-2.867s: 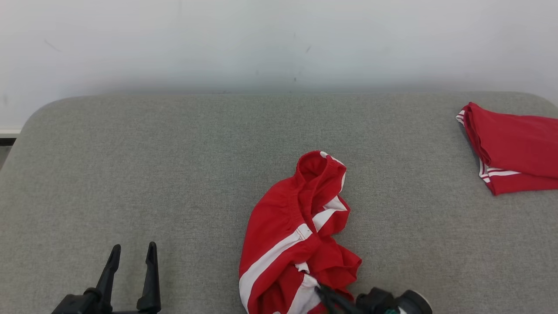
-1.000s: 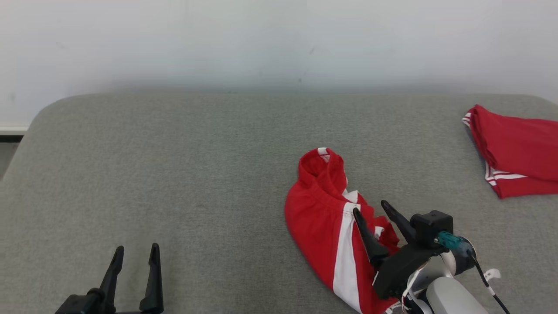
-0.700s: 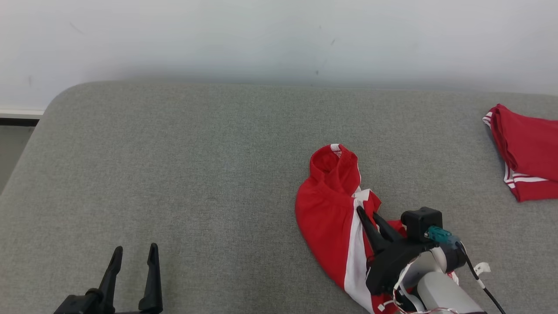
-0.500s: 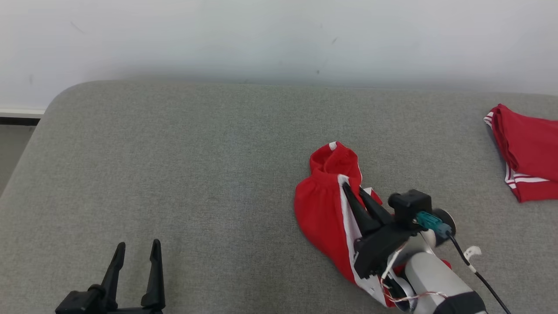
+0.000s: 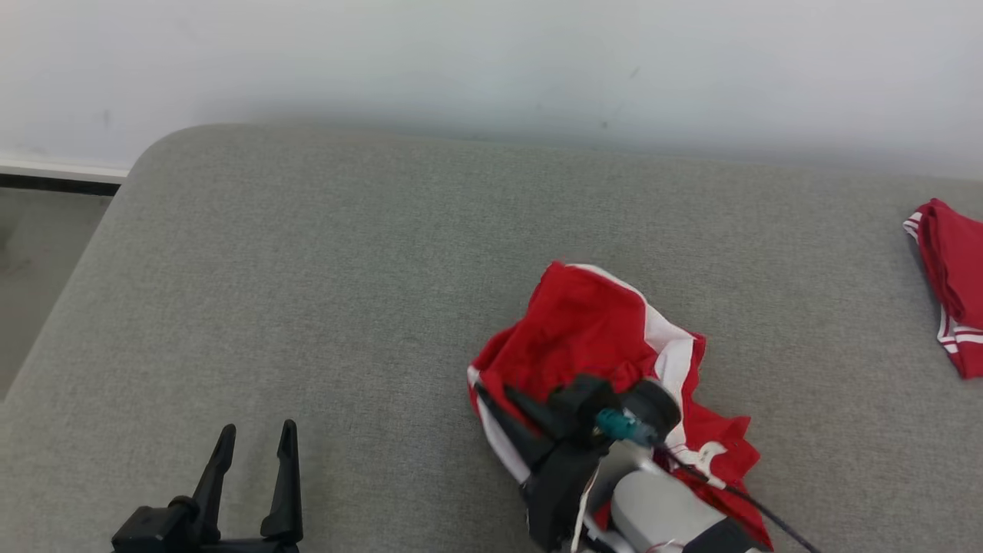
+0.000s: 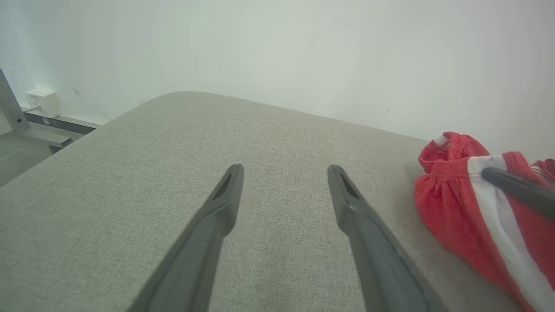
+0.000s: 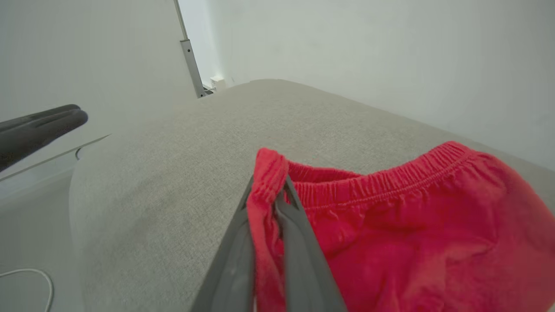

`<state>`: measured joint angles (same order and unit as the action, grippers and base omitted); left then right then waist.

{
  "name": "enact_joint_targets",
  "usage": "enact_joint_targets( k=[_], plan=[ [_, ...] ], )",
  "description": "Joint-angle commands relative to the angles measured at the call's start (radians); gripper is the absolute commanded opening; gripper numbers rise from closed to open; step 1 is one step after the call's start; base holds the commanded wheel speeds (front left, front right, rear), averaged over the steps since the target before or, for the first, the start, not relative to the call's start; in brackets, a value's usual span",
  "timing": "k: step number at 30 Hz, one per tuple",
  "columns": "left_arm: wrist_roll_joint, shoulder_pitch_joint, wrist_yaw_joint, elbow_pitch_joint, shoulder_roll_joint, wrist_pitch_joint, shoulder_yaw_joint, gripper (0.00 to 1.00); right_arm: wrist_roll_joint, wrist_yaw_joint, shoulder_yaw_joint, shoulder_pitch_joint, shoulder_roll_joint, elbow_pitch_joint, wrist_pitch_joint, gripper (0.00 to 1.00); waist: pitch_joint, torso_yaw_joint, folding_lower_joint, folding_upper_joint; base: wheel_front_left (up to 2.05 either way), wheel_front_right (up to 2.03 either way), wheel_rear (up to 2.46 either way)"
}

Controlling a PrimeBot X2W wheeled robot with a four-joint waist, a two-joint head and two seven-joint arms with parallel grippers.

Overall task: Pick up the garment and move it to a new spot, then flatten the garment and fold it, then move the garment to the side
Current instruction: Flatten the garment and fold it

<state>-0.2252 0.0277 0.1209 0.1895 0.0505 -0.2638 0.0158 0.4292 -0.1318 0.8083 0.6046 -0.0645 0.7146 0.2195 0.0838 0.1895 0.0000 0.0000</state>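
- Right gripper (image 5: pixel 495 392): fingers pressed together on a bunched fold of the elastic waistband (image 7: pixel 381 184). The cloth rises between the two fingers and caps their tips. The hold is at the garment's edge, judged so that the rest of the cloth can follow when it is lifted or drawn to a new spot.
- Red shorts (image 5: pixel 591 338), with a white side stripe (image 5: pixel 668 346): a crumpled heap lying on the grey cushion (image 5: pixel 345 269), just beside and behind the right gripper's fingers. One end is caught in them. The shorts are neither flattened nor folded, so the relocating step is judged to be in hand.
- Left gripper (image 5: pixel 259 430): fingers spread with nothing between them, low over bare cushion. It sits well to the left of the right gripper and apart from the shorts. It is judged held in reserve, ready to take a second corner for the flattening.
- Grey cushion: open fabric ahead and to the left of both grippers, giving room to lay the shorts out.
- Second red garment (image 5: pixel 952 284), white-trimmed: folded, far to the right of the right gripper and apart from the work. It is judged already dealt with.
- Risk: a single pinch on gathered elastic, so the fold may slip out under a sharp pull.
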Motion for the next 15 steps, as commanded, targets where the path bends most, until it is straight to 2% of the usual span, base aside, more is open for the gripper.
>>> enact_joint_targets(
  k=[1,2,3,6,9,15],
  plan=[
    [-0.003,0.003,-0.002,0.002,0.000,0.000,-0.001,1.00,0.018,0.003,0.035,-0.009,0.007,0.017,0.003,0.09,0.003,0.011,0.0000,0.0000,0.00,0.00,0.00],
    [-0.004,0.002,-0.003,0.002,0.000,0.000,-0.002,1.00,0.030,0.003,0.055,-0.010,0.008,0.030,0.007,0.51,0.003,0.013,0.0000,0.0000,0.00,0.00,0.00],
    [-0.005,0.002,-0.005,0.002,0.000,0.000,-0.001,1.00,0.042,0.003,0.072,-0.009,0.009,0.040,0.013,1.00,0.003,0.013,0.0000,0.0000,0.00,0.00,0.00],
    [-0.003,-0.005,-0.007,0.000,0.000,0.000,0.007,1.00,0.072,0.003,0.091,0.004,0.012,0.058,0.031,1.00,-0.001,0.000,0.0000,0.0000,0.00,0.00,0.00],
    [0.008,-0.012,-0.007,-0.001,0.000,0.000,0.013,1.00,0.081,0.003,0.066,0.018,0.013,0.063,0.042,1.00,-0.010,-0.023,0.0000,0.0000,0.00,0.00,0.00],
    [0.024,-0.014,-0.003,-0.004,0.000,0.000,0.030,1.00,0.047,0.003,-0.052,-0.014,-0.062,0.004,0.046,1.00,-0.033,-0.073,0.0000,0.0000,0.00,0.00,0.00]
  ],
)
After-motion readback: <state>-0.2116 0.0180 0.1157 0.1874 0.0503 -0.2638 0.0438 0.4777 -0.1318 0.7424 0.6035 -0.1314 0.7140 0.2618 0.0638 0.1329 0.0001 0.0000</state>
